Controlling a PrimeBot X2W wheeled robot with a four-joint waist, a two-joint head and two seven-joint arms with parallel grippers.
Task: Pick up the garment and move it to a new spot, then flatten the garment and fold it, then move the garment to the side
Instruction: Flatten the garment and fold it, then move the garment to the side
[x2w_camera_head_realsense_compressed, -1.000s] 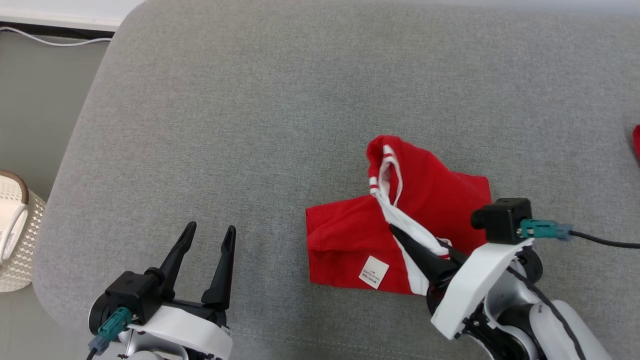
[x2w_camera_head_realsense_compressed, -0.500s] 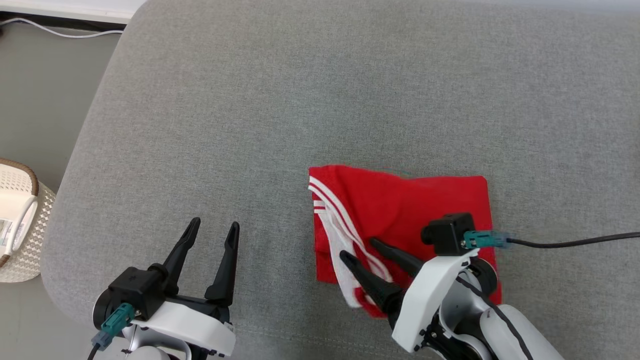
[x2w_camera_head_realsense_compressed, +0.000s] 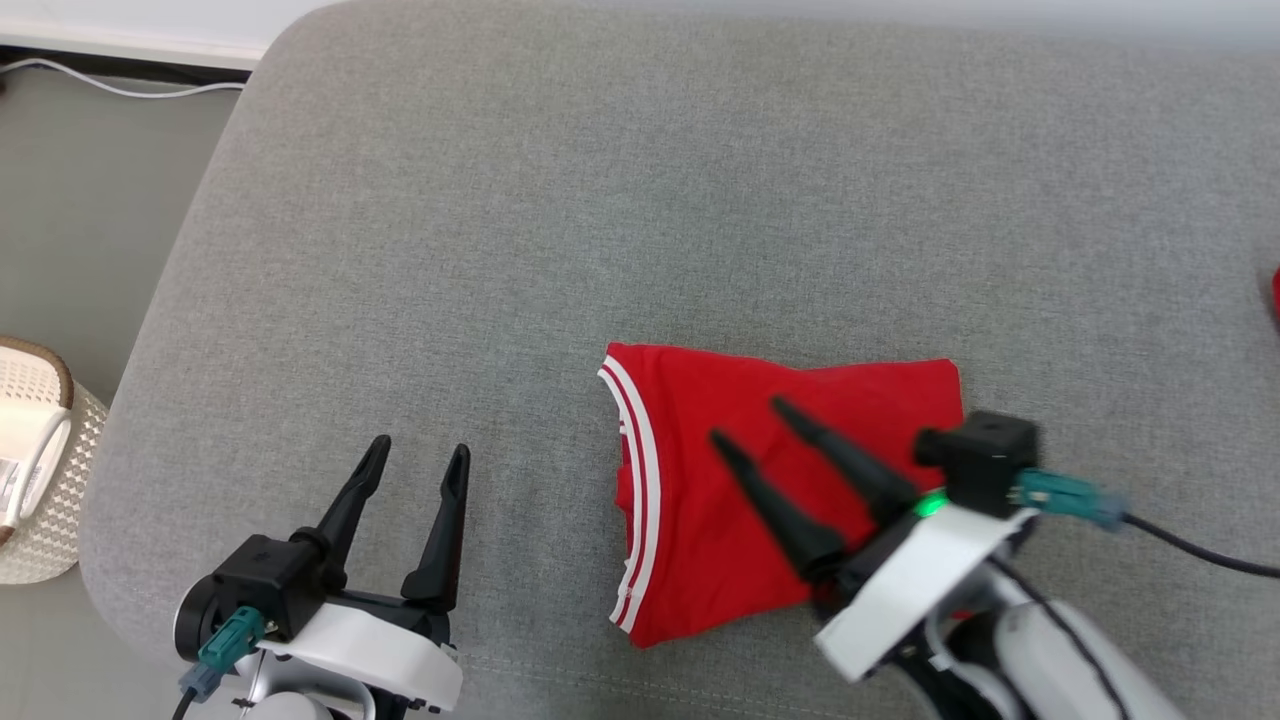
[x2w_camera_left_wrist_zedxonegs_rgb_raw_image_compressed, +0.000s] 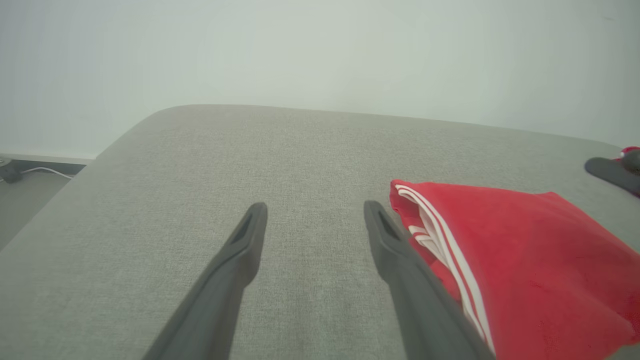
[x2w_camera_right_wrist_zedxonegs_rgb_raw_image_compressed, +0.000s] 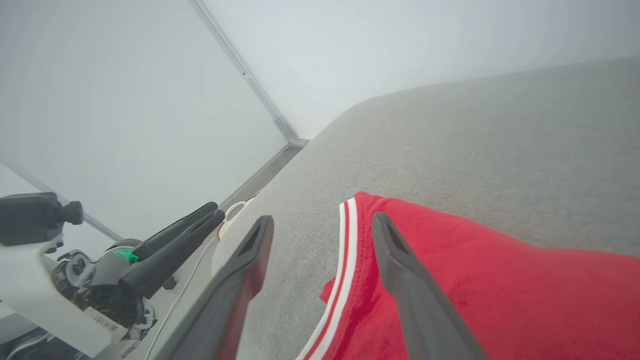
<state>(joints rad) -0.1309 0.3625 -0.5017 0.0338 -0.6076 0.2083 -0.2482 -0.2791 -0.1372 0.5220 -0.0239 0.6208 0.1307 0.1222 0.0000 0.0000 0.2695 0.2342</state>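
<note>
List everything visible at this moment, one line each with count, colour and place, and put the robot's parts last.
garment: one, red with white stripe trim, lying folded on the near right part of the cushion.
cushion: one, grey fabric, bearing the garment.
basket: one, white lattice with a brown rim, on the floor at far left.
cable: one, white, on the floor by the wall, upper left.
red thing: one, cut off at the right edge; too little shows to name it.
left gripper: one, dark fingers, open, empty, over bare cushion left of the garment.
right gripper: one, dark fingers, open, empty, over the garment.
</note>
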